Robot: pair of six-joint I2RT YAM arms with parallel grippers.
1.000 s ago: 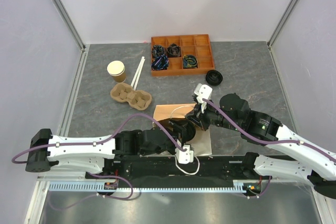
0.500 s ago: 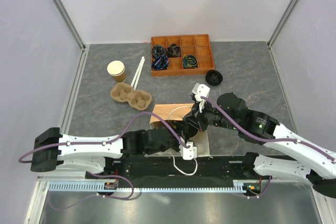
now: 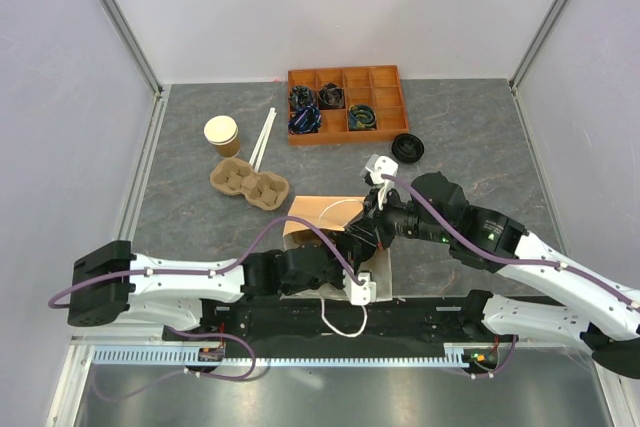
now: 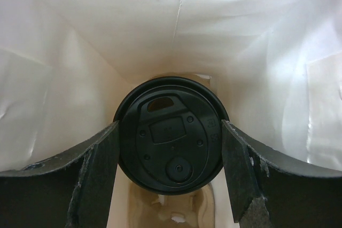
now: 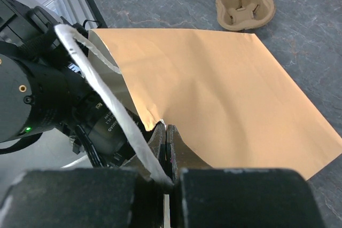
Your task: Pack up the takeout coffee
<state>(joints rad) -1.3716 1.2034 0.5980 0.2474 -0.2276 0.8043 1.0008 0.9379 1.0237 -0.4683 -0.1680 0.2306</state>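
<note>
In the left wrist view I look into a paper bag with white inner walls (image 4: pixel 80 78). The takeout coffee (image 4: pixel 171 156) shows as a round black lid, its cup body hidden below. My left gripper (image 4: pixel 170 125) is inside the bag, a finger pressed on each side of the lid. My right gripper (image 5: pixel 166 130) is shut on the bag's upper edge at its mouth, holding it up, next to the white handle (image 5: pixel 101 86). In the top view the brown bag (image 3: pixel 322 211) lies near the front, and the right gripper (image 3: pixel 368 211) is at its mouth.
A pale moulded-pulp shape (image 4: pixel 181 214) lies below the lid in the bag. A lidless tan cup (image 3: pixel 222 134), a pulp cup carrier (image 3: pixel 250 184), white sticks (image 3: pixel 263 137), a loose black lid (image 3: pixel 407 147) and an orange compartment tray (image 3: pixel 348 105) sit further back.
My left arm has pushed further into the bag with the coffee. My right gripper has shifted slightly back and left, still holding the bag's edge.
</note>
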